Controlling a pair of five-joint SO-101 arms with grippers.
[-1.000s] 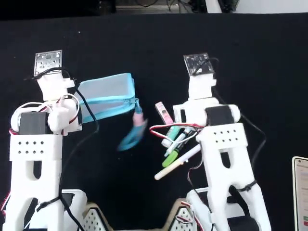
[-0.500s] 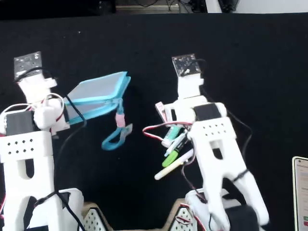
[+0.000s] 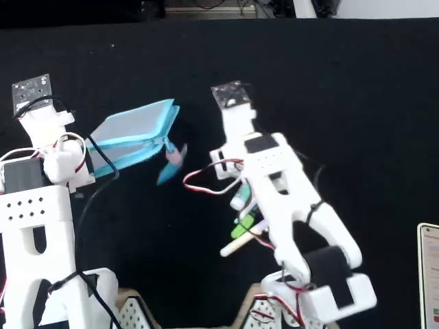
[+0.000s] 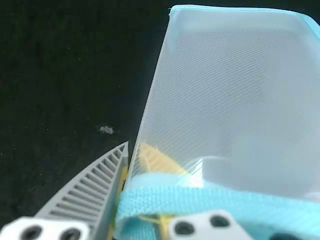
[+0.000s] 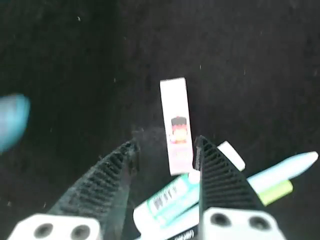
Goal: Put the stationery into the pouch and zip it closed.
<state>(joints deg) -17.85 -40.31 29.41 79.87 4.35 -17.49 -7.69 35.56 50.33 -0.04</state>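
Note:
A light blue mesh pouch [image 3: 134, 140] hangs tilted above the black table, its strap [image 3: 169, 164] dangling at the zipper end. My left gripper [image 4: 145, 220] is shut on one end of the pouch [image 4: 225, 110]; something yellow shows through the mesh near the fingers. Under the right arm [image 3: 264, 157] the stationery lies in a pile: a green highlighter [image 3: 243, 229], a white pen [image 3: 236, 245] and a teal pen [image 3: 241, 199]. My right gripper [image 5: 165, 143] is open above that pile, with a pink and white eraser [image 5: 176, 120] just beyond its fingertips and the teal pen [image 5: 165, 202] between its fingers.
A phone lies at the right edge of the table. Black cloth [image 3: 357, 103] covers the far and right parts of the table. The arm bases stand along the near edge.
The left arm pulled the pouch left and tilted it up, and the strap swung. The right arm swung left over the stationery pile.

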